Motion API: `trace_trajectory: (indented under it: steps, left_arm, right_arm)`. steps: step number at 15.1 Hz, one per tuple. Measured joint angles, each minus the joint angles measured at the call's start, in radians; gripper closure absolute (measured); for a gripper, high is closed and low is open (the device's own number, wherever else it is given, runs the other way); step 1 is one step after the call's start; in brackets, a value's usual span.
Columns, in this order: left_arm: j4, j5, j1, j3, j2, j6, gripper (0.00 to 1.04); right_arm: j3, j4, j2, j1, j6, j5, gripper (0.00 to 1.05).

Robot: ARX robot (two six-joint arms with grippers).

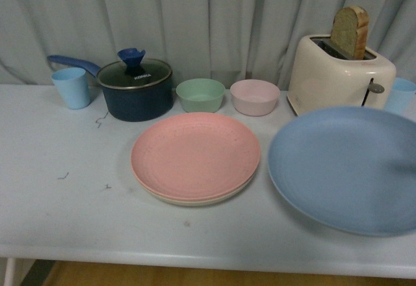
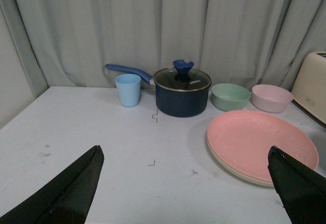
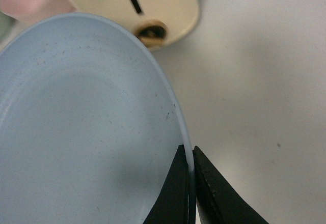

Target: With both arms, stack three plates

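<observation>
White table (image 1: 58,221): cup (image 1: 71,88), saucepan (image 1: 135,94), two bowls (image 1: 200,95), toaster (image 1: 338,78), cream plate (image 1: 195,201).

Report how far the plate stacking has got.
Done: the round matte pink plate lies on the cream plate, whose rim shows beneath it. In hand: the right tool is shut on the rim of the larger light blue plate, which seems raised, to the right of the stack. Left: set it on the pink plate. The left tool is open, holding nothing.

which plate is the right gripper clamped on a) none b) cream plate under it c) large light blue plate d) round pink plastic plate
c: in the right wrist view the right gripper pinches the rim of the large light blue plastic plate.
</observation>
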Motion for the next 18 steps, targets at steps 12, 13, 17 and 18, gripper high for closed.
trace_trajectory:
  steps: [12,13,17,18]
  left_arm:
    - [0.0,0.0,0.0,0.0,0.0,0.0,0.07]
    - [0.0,0.0,0.0,0.0,0.0,0.0,0.07]
    - [0.0,0.0,0.0,0.0,0.0,0.0,0.07]
    - [0.0,0.0,0.0,0.0,0.0,0.0,0.07]
  right_arm:
    - [0.691,-0.266,0.489,0.391,0.293,0.1,1.02]
    - [0.692,-0.272,0.499,0.411,0.296,0.109,1.02]
    - [0.692,-0.299,0.508,0.451,0.297,0.135,1.02]
    - [0.686,-0.284,0.508,0.448,0.295,0.149,1.02]
